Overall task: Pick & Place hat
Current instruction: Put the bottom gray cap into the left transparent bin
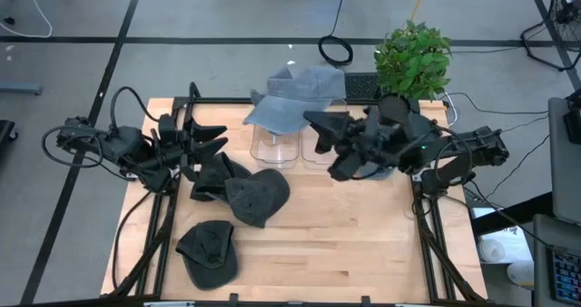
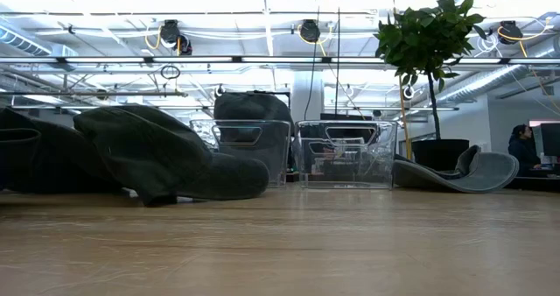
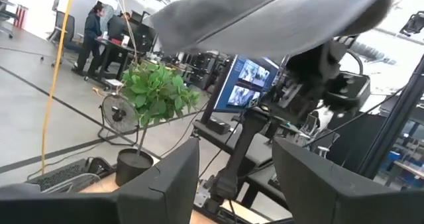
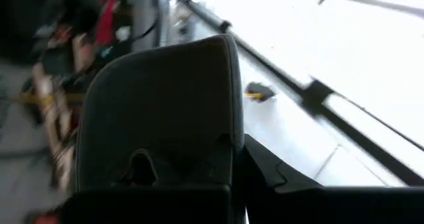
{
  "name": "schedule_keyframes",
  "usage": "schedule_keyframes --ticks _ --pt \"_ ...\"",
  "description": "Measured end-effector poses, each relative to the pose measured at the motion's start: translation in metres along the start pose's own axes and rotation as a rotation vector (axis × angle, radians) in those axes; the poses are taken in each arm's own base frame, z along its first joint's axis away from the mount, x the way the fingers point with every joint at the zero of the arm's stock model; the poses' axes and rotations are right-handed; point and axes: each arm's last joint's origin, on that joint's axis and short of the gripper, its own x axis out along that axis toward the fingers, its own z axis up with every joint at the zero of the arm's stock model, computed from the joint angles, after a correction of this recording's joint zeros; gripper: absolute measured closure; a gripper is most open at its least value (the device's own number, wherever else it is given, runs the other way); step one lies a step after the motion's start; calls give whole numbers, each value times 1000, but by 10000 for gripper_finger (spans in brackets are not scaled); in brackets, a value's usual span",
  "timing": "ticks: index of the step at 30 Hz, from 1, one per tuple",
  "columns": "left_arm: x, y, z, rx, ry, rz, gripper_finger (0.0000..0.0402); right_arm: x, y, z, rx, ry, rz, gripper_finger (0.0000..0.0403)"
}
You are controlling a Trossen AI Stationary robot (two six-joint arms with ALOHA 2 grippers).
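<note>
1. My right gripper (image 1: 316,125): raised over the bins, jaws pinched on the light grey hat (image 1: 295,98), which hangs above the left clear bin (image 1: 274,146).
2. My left gripper (image 1: 216,138): jaws spread, holding nothing, over the table's left side.
3. Right clear bin (image 2: 346,154): beside the first.
4. Dark hats (image 1: 257,198), (image 1: 208,251): on the wooden table (image 1: 345,243).
5. Potted plant (image 1: 413,57): far right corner.

The high view looks straight down on the whole table (image 1: 363,243). The low view sits at table height, looking level past two clear bins (image 2: 346,154) that both views share. Each wrist view faces outward into the room.
</note>
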Motion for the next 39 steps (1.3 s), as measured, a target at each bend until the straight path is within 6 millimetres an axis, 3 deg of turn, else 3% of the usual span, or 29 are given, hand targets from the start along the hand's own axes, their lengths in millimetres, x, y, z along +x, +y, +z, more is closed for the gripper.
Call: schedule_keyframes --ticks 7,13,20,26,39 --pt "0 0 0 -107 0 0 202 -9 -21 16 82 -114 -181 403" --pt "0 0 0 -277 0 0 201 -15 -28 26 85 -153 -224 402" --pt "0 0 0 -481 -3 -1 201 -18 -30 30 91 -169 -227 402" --pt "2 -6 7 -821 -33 -107 201 -18 -30 32 90 -214 -244 402" --pt "15 -21 5 -1113 23 -324 201 -17 -23 35 64 -245 -169 402"
